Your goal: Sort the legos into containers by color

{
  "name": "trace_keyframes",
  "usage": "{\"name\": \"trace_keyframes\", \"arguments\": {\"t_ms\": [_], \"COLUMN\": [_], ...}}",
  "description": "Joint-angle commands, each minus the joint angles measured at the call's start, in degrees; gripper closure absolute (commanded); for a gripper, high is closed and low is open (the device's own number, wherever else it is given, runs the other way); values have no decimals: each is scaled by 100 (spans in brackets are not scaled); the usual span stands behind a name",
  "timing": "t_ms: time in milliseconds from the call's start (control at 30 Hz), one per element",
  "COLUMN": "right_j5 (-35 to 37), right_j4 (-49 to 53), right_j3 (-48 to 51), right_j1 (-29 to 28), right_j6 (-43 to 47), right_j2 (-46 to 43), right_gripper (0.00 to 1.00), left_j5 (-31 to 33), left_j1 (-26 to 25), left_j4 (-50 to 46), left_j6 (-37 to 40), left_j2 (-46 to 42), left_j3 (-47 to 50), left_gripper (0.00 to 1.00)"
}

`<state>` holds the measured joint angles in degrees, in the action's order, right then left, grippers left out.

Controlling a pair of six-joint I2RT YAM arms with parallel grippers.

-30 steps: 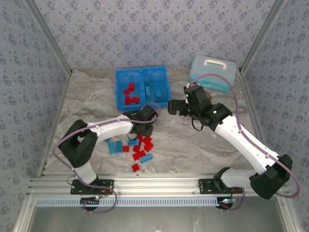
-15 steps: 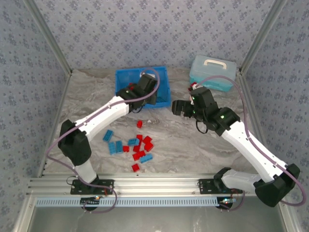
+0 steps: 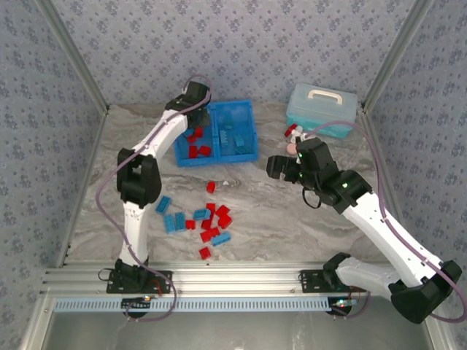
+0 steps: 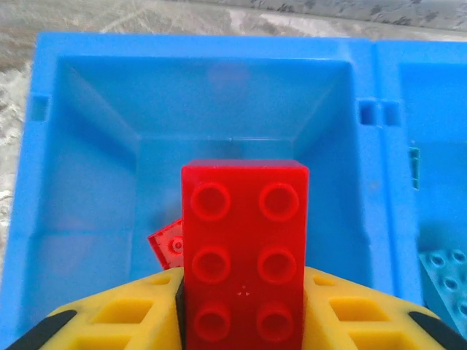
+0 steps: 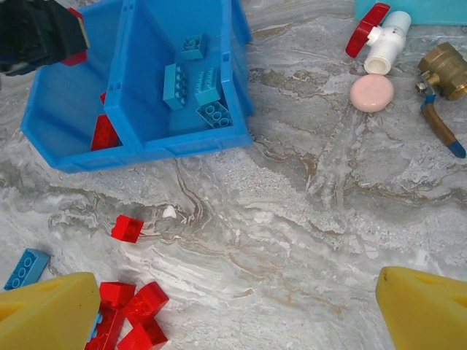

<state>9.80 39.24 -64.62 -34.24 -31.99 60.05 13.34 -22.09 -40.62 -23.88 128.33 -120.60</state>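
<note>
Jaws of the left gripper (image 4: pixel 244 302) are clamped on 1 red lego (image 4: pixel 244 233), with its studs facing the wrist camera and its far end reaching past the fingertips. Just beyond it I see the left compartment (image 4: pixel 95 197) of the blue tray (image 4: pixel 18 219), where another red brick (image 4: pixel 166 246) lies beside the held one. On the right gripper (image 5: pixel 237 295) the 2 jaws stand wide apart, with marble table (image 5: pixel 306 219) between them. The tray is ahead of them to the left with blue legos (image 5: pixel 191 76) in its right compartment (image 5: pixel 157 109), and loose red legos (image 5: pixel 135 313) lie beside 1 finger (image 5: pixel 51 313).
</note>
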Motion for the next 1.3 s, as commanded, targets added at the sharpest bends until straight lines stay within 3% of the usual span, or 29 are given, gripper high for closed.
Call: {"name": "trace_keyframes", "arguments": {"t_ms": [0,133,333,633,800,1000,1267], "right_j5": [180,182,149,14,-95,-200,-175], "right_j4": [205,242,199,-101,-280,-290,-154], "right_j3": [63,64,37,41,38,2,22], "right_j1": [55,65,96,135,154,154,155], "right_j6": [-106,-134,-109,-93,-75,-79,-102], "right_j2": [-194,-247,-244,-52,118,296,254], "right_gripper": [0,0,0,0,0,0,0], "left_j5": [-280,-290,-533,-1047,-1021,-1299,-764], "left_j1": [-15,2,-2,-463,-969,-1300,-1498], "left_j4": [-708,-886,-808,496,720,1624,2266], "left_j6": [-82,-78,-32,385,601,292,538], "left_j2": [416,513,-224,-3340,-4347,-4346,-3053], "left_j3": [-798,-1165,-875,2810,4726,6175,6009], "left_gripper": [58,54,51,50,46,37,26]}}
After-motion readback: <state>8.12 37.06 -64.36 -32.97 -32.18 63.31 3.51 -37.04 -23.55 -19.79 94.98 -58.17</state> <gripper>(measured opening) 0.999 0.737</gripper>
